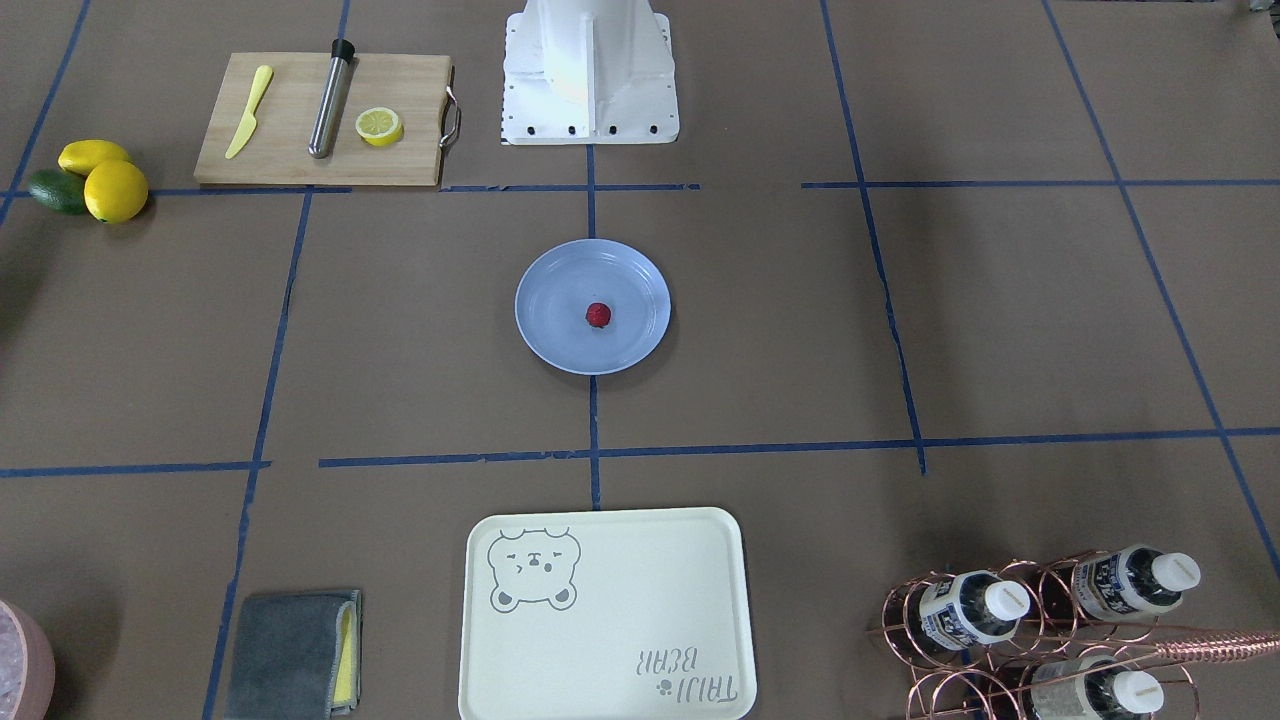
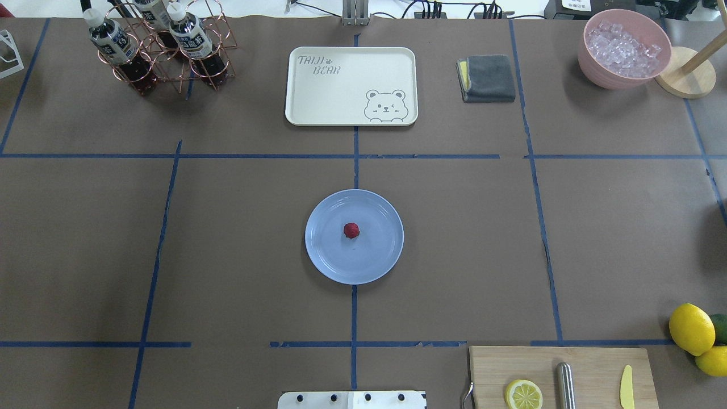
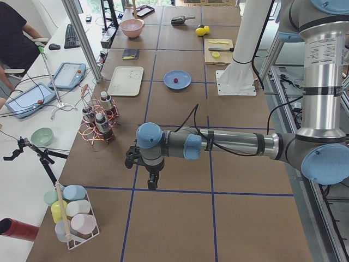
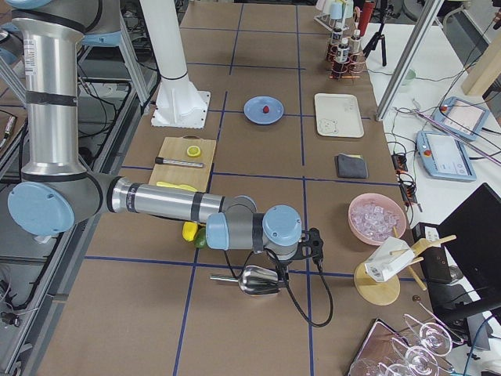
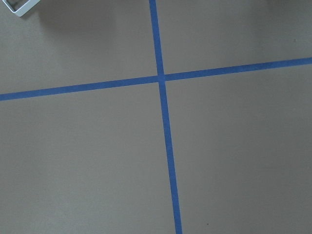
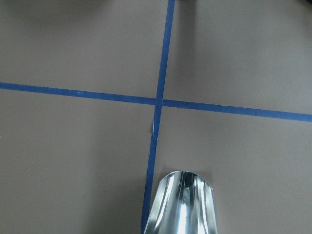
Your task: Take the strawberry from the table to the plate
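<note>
The small dark-red strawberry (image 1: 598, 315) (image 2: 351, 230) lies in the middle of the round light-blue plate (image 1: 540, 300) (image 2: 324, 255), at the centre of the brown table (image 1: 800, 330). Nothing touches it. Both arms are far from the plate, off to the table's ends. My left gripper (image 3: 152, 182) shows only in the exterior left view, pointing down over bare table, and I cannot tell its state. My right gripper (image 4: 280, 270) shows only in the exterior right view, just above a metal scoop (image 4: 258, 280), and its state is likewise unclear. Neither wrist view shows any fingers.
A cream bear-print tray (image 2: 318, 108) lies beyond the plate. A copper rack of bottles (image 2: 159, 51) stands far left, with a grey cloth (image 2: 488, 78) and a pink ice bowl (image 2: 602, 74) to the right. A cutting board (image 2: 590, 363) and lemons (image 2: 690, 328) sit near right.
</note>
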Robot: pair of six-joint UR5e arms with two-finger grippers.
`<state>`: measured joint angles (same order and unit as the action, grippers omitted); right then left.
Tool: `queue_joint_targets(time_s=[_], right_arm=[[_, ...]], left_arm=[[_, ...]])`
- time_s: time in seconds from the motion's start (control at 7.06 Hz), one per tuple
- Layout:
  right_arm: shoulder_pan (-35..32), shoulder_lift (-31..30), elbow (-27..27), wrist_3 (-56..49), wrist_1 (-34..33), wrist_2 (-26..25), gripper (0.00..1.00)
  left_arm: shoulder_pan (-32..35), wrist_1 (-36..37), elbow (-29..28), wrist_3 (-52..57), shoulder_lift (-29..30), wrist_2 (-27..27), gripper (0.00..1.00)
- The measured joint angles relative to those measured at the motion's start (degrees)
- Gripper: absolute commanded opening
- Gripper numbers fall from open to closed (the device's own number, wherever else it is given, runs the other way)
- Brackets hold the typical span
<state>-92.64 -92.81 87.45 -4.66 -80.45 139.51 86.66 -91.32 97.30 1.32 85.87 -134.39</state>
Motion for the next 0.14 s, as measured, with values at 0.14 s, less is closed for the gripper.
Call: queue_joint_targets(time_s=[0.14], right_arm=[[0.0,0.03,0.03,0.0,0.02,-0.02,1.0]], left_arm=[[0.0,-0.02,0.0,-0.02,0.0,-0.02,1.0]])
